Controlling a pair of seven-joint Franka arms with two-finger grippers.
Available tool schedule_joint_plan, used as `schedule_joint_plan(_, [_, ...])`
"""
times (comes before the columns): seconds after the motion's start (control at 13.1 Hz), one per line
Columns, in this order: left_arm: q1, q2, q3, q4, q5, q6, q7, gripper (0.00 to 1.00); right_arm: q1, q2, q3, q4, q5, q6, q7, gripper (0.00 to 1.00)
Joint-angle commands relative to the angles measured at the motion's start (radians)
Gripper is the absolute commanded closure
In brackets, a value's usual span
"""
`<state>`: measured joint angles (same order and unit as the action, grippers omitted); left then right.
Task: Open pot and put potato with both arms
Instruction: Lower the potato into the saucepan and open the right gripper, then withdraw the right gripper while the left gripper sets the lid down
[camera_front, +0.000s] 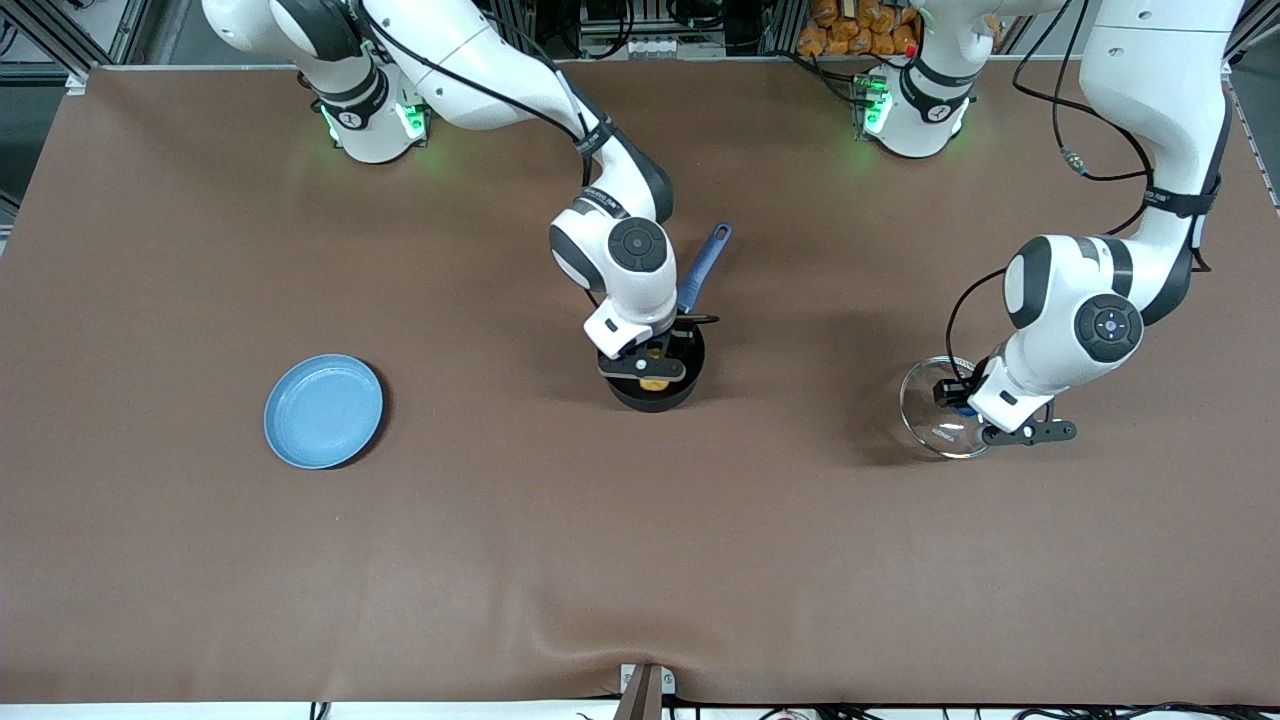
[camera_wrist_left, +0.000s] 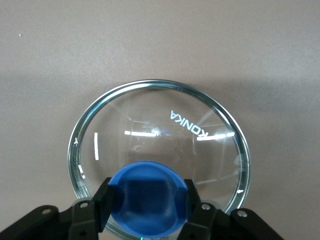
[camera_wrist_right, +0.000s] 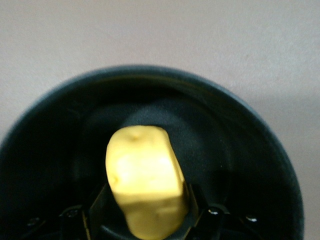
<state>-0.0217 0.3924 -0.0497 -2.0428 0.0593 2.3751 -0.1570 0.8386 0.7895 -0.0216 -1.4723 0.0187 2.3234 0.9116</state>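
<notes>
The black pot with a long blue handle stands open at the table's middle. My right gripper is over the pot's mouth, shut on the yellow potato. In the right wrist view the potato sits between the fingers, inside the pot's rim. My left gripper is at the left arm's end of the table, shut on the blue knob of the clear glass lid. The lid is at or just above the cloth.
A flat light-blue plate lies toward the right arm's end of the table, nearer the front camera than the pot. Brown cloth covers the table.
</notes>
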Motion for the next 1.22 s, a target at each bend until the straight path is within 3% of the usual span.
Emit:
schedule_joint_plan(0.0, [0.011, -0.024, -0.004, -0.017, 0.048, -0.016, 0.007, 1.00, 0.000, -0.039, -0.003, 0.018, -0.005, -0.059, 0.013, 0.27])
schedule_joint_plan(0.53, [0.013, 0.011, -0.002, -0.014, 0.051, -0.014, 0.007, 1.00, -0.096, -0.333, 0.003, 0.040, 0.026, -0.467, -0.074, 0.30])
schedule_joint_plan(0.61, [0.013, 0.020, -0.002, -0.010, 0.051, -0.013, 0.004, 0.69, -0.134, -0.389, 0.002, 0.040, 0.062, -0.525, -0.133, 0.30])
schedule_joint_plan(0.69, [0.014, 0.020, -0.002, -0.007, 0.050, -0.013, -0.007, 0.09, -0.173, -0.447, -0.001, 0.040, 0.081, -0.591, -0.201, 0.30])
schedule_joint_plan(0.76, [0.014, 0.016, -0.002, -0.007, 0.051, -0.014, -0.009, 0.00, -0.212, -0.499, -0.003, 0.040, 0.081, -0.663, -0.265, 0.29])
schedule_joint_plan(0.92, [0.014, -0.007, -0.001, -0.002, 0.051, -0.019, -0.007, 0.00, -0.283, -0.585, -0.007, 0.040, 0.066, -0.777, -0.365, 0.25])
schedule_joint_plan(1.07, [0.017, -0.047, -0.002, 0.025, 0.050, -0.065, -0.009, 0.00, -0.354, -0.640, -0.009, 0.040, 0.052, -0.860, -0.445, 0.04])
schedule_joint_plan(1.14, [0.017, -0.070, -0.002, 0.054, 0.047, -0.110, -0.010, 0.00, -0.393, -0.654, -0.011, 0.040, 0.049, -0.890, -0.492, 0.00])
